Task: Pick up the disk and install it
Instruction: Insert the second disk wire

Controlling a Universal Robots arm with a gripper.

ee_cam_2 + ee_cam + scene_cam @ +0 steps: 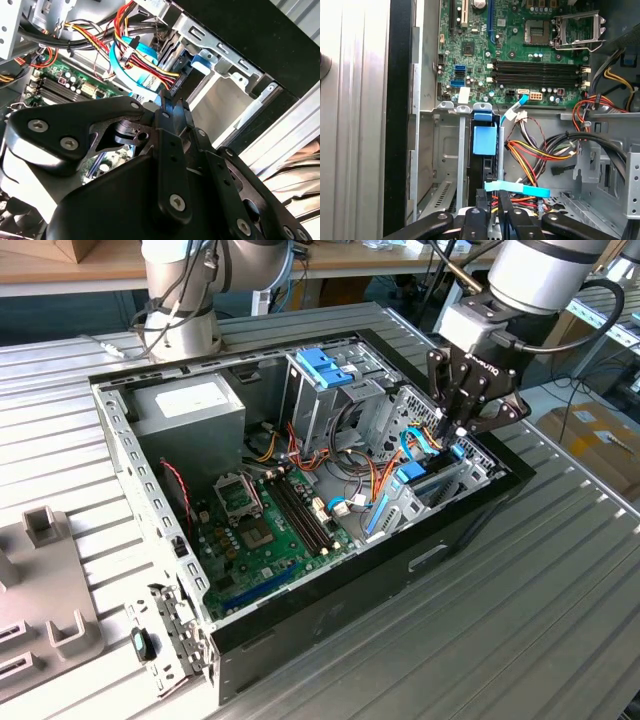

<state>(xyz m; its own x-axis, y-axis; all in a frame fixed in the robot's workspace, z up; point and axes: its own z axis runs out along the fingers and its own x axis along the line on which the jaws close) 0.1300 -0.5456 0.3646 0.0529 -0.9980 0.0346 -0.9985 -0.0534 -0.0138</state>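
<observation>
Gripper (458,430) is down inside the open PC case (330,585), at the drive bay on the exterior view's right end of the chassis. Black fingers (506,212) look nearly closed in the first wrist view, only a thin gap between them, pinched at the upper edge of the disk (485,150). I read that as gripping the disk, but the contact itself is partly hidden.

Disk stands on edge in a slot of the metal bay (445,150), light-blue carrier rail showing along its top, dark body below. In the exterior view the disk's blue rail (412,474) sits just under the fingertips, inside the bay walls.

Flat light-blue data cable (517,188) crosses right in front of the fingers, touching or nrly touching them; can't tell which. Red/yellow/orange pwr wires (532,155) bunch just beside the bay.

Mobo (265,530) lies flat in the case floor, well apart from gripper. Darker blue bracket (328,367) tops the drive cage at the far side. Grey PSU (190,405) in the far-left corner.
</observation>
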